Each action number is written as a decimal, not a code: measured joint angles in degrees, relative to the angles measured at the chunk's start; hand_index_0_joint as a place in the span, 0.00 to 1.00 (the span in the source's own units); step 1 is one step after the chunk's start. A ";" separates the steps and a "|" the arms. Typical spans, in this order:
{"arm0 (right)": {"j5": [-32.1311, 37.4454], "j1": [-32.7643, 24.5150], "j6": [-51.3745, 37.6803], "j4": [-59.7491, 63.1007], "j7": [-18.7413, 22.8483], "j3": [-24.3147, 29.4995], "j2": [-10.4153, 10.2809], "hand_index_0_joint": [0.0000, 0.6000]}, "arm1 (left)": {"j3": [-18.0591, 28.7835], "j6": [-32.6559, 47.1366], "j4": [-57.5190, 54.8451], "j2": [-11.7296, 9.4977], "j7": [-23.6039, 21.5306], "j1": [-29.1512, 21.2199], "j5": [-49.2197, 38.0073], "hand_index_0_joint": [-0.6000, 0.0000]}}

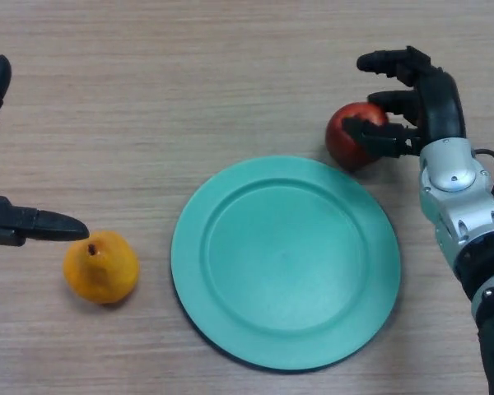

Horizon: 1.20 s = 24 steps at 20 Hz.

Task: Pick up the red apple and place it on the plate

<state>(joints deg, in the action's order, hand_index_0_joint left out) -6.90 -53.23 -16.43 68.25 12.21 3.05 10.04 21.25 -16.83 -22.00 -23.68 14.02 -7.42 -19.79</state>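
The teal plate (285, 263) lay nearest the robot, flat on the wooden table (189, 90), with nothing on it. To its left sat a yellow-orange pear (101, 267), close to the plate rim but not touching it. Just above the pear, the left hand (33, 223) entered from the left edge with fingers extended straight; it held nothing and appeared idle.

Farther out, just beyond the plate's upper-right rim, the red apple (351, 135) rested on the table. The right hand (412, 107) stood against the apple's right side. Its lower digits were curled against the fruit, while the uppermost finger arched above it without evident contact. The grasp therefore appeared partial: closed on one side of the apple, not wrapped around it.

Risks, as judged from this arrangement:

1. Slip on lift. The apple was round and smooth; contact on one side only could let it roll out leftward when raised.
2. Rim strike. The apple lay so near the plate edge that a low transfer could push the plate or tip its rim.
3. Roll-off. A release near the rim instead of the centre could let the apple roll back onto the table.
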 measured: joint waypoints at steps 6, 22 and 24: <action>7.45 0.37 -0.30 -9.51 -3.26 0.66 0.71 1.00 | -0.03 0.91 1.17 0.00 -0.95 -0.05 0.02 1.00; 16.58 30.77 45.96 -82.74 -15.27 -2.92 4.82 0.75 | -4.05 -0.99 -3.01 -0.07 -2.03 -2.22 0.11 1.00; 16.54 31.21 45.95 -83.77 -16.75 -2.77 5.19 0.33 | -4.95 -1.11 -3.17 0.16 -1.99 -2.43 0.14 1.00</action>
<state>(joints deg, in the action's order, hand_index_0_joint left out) 9.64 -22.02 29.52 -15.52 -4.54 0.28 15.23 16.30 -17.93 -25.17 -23.52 12.04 -9.85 -19.65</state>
